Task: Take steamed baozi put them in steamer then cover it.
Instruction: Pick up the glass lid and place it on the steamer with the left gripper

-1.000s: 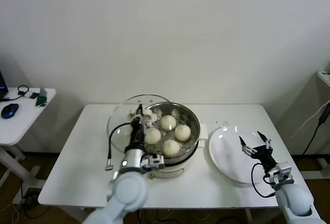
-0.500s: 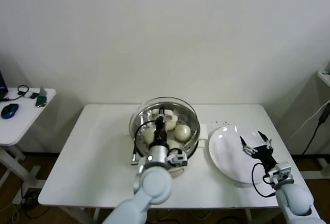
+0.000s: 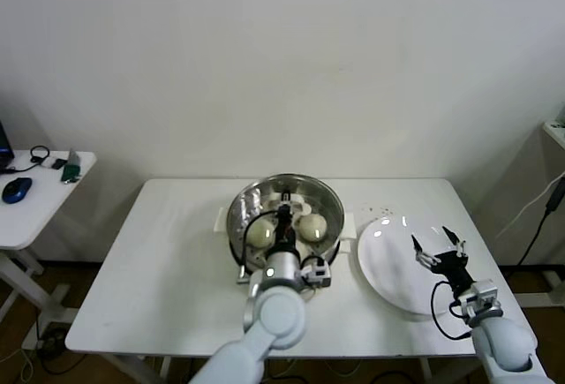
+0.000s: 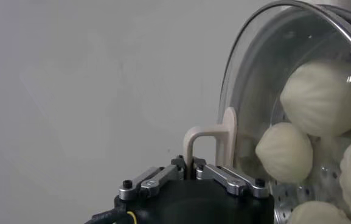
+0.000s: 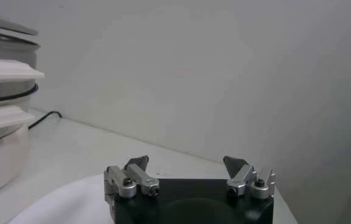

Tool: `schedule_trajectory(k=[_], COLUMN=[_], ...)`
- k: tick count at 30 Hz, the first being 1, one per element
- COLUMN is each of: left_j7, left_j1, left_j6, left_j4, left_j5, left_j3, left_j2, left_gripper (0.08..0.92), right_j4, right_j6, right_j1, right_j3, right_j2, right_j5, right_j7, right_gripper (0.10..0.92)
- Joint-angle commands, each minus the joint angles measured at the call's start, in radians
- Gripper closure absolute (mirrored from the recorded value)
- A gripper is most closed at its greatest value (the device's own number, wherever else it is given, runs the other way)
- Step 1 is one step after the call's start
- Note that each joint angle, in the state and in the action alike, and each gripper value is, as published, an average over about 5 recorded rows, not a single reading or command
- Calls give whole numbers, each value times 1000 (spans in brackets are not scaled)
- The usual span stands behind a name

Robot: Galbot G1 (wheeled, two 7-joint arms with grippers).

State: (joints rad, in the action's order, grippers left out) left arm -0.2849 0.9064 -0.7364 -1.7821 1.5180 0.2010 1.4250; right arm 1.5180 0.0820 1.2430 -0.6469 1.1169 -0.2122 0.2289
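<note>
Baozi (image 3: pixel 261 233) sit inside the steamer (image 3: pixel 243 212) on the white counter (image 3: pixel 159 260), directly beneath the left gripper (image 3: pixel 284 210). In the head view two buns show clearly through the glass, one on each side of the gripper; the left wrist view shows more of them on the perforated tray. The cover (image 3: pixel 313 192) lies over the steamer, its metal rim matching the pot's rim all round in the head view. In the left wrist view the glass dome (image 4: pixel 254 79) stands just to the right of the left gripper (image 4: pixel 190 168).

Left gripper: clenched on the cover's cream-white arched handle (image 4: pixel 215 137), with both fingers (image 4: pixel 157 179) pressed against the handle's foot. It hangs over the middle of the steamer.

Right gripper (image 3: pixel 437 244): released, fingers spread wide with nothing between them. It hovers above a white plate (image 3: pixel 388 278) that lies on the counter beside the steamer, well apart from the left gripper.
</note>
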Motion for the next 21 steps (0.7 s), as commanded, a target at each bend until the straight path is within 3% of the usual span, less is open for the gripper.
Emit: schedule_trajectory(k=[1,21], left_j7=[-6,10], left_j1=[-7,-5], left_j6=[-49,-49], left_j4=[26,39], left_j5=[17,19], left_j3=[6,0], left_j2=[14,-12], left_gripper=[850,850], right_j4=[-2,-8], right_j6=[4,12], right_j1=[-1,-1], right_j3=[-3,-16], right_j2=[3,14], right_j5=[4,12], right_j7=[1,11], right_gripper=[203,203])
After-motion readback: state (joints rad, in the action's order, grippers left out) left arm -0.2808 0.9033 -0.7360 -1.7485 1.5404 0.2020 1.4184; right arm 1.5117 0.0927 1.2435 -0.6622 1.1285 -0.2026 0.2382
